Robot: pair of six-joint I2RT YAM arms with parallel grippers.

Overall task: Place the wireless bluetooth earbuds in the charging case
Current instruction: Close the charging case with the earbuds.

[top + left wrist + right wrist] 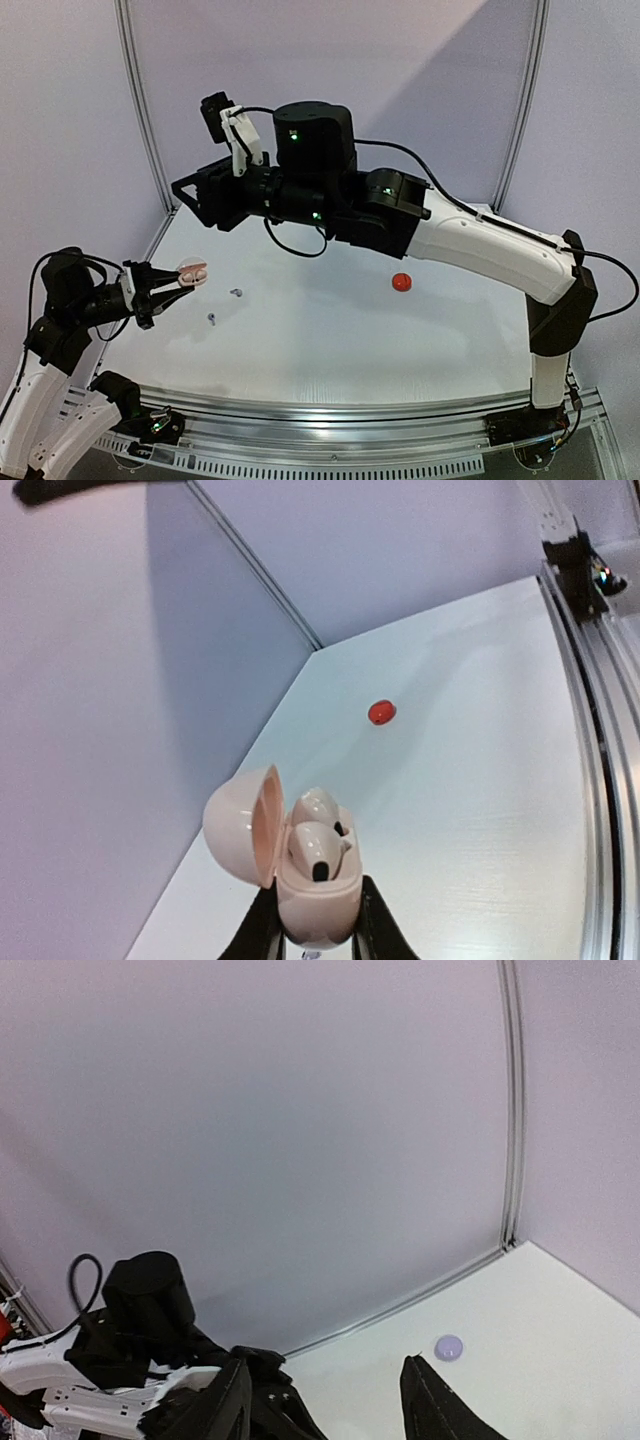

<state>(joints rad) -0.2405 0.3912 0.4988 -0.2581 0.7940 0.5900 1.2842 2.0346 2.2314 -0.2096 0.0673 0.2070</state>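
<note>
**Open Case Pinched at Left, Two Earbuds Loose on the Table**

The white table fills the lower half of the top view. The right arm reaches from the lower right across to the upper centre. Its right gripper hangs above the table's far left corner with its fingers spread and nothing between them.

The left arm sits at the lower left of the top view. Its left gripper pinches a pale pink charging case by the lower body, raised off the table. The lid is swung open to the left in the left wrist view. Two pale earbuds sit in the wells, one behind the other.

A red round case lies right of centre, well apart from both grippers. A lilac round case rests near the left wall, at the lower right of the right wrist view.

Two lilac-grey earbuds lie on the table just right of the held case, near each other but apart.
</note>
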